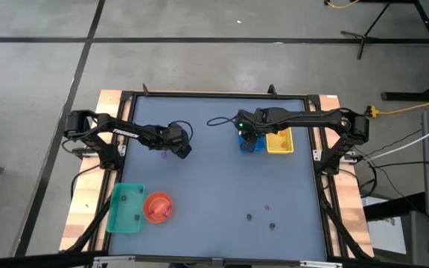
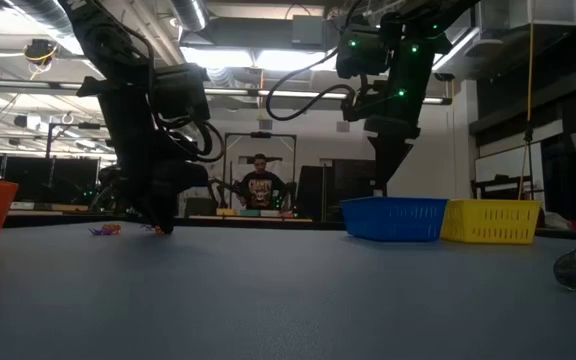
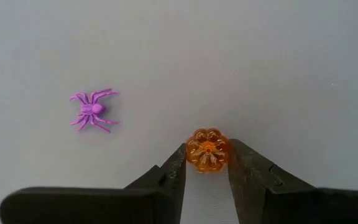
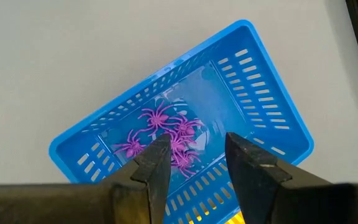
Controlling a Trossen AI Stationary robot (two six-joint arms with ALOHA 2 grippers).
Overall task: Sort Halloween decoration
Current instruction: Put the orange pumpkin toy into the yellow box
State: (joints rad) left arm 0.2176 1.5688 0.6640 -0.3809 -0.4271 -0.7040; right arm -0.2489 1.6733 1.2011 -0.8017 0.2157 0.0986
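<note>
the left gripper [image 3: 207,163] is down at the table with its fingers on either side of a small orange pumpkin [image 3: 207,150]; the fingers are narrow and look to be touching its sides, but whether the grip is firm cannot be told. a purple spider [image 3: 92,110] lies flat on the table near it, apart from the fingers.

the pumpkin looks like hard, light, glossy plastic with ribbed sides, so it will likely weigh almost nothing and could slip or pop out if squeezed off centre. the best hold seems to be across its widest part, ribs against the pads. the spider is flat with thin legs that probably bend; it would need pinching at the body.

the right gripper [image 4: 194,163] hangs over the blue tray [image 4: 269,112], fingers apart and holding nothing. a heap of purple spiders [image 4: 166,134] sits in that tray. the yellow tray [image 1: 279,141] is just beside it. a few dark pieces [image 1: 261,219] lie loose on the table [image 1: 222,186], well apart from both arms. the green tray [image 1: 125,208] and orange bowl [image 1: 157,206] sit together at the left arm's side.

the brand name TROSSEN can be read on the left arm.
</note>
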